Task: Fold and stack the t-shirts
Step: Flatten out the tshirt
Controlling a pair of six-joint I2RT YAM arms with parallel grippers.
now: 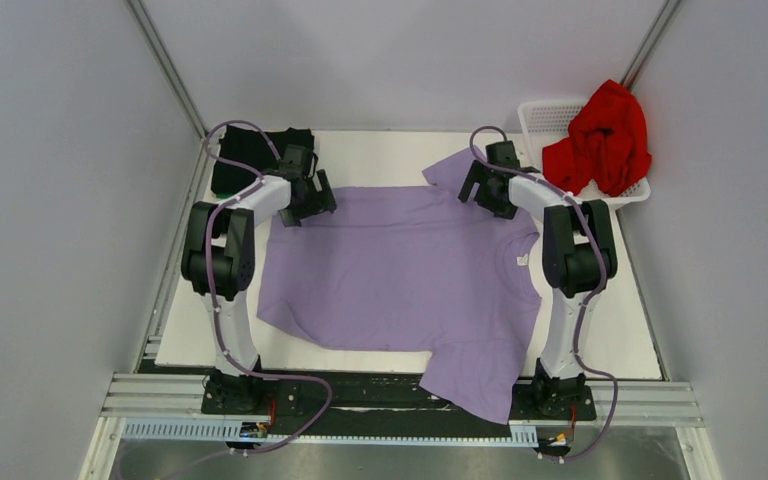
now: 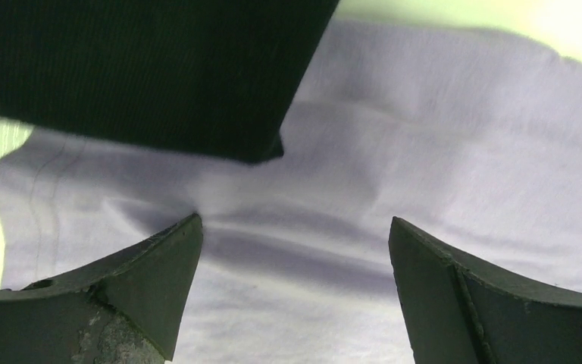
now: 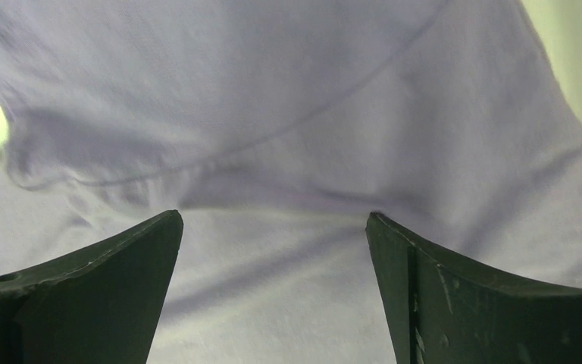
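Our left tool hangs with its jaws spread wide over the far left corner of the lavender t-shirt and holds nothing. Its wrist view shows slack purple cloth between the fingers and a corner of the black t-shirt just beyond. Our right tool is likewise spread and empty, over the far sleeve and its shoulder seam. We cannot tell whether either tool's tips touch the cloth.

The lavender t-shirt lies opened out across the desk, collar toward our right, with its near sleeve hanging over the near edge beside the right arm's base. The black t-shirt sits as a compact dark block at the far left corner. The red t-shirt is heaped in the white basket at the far right.

We judge that we are at the start of the first fold of the lavender shirt. The next move seems to call for lowering both tools, pinching the far edge at these two places, and carrying it toward us evenly so the fold line stays straight.
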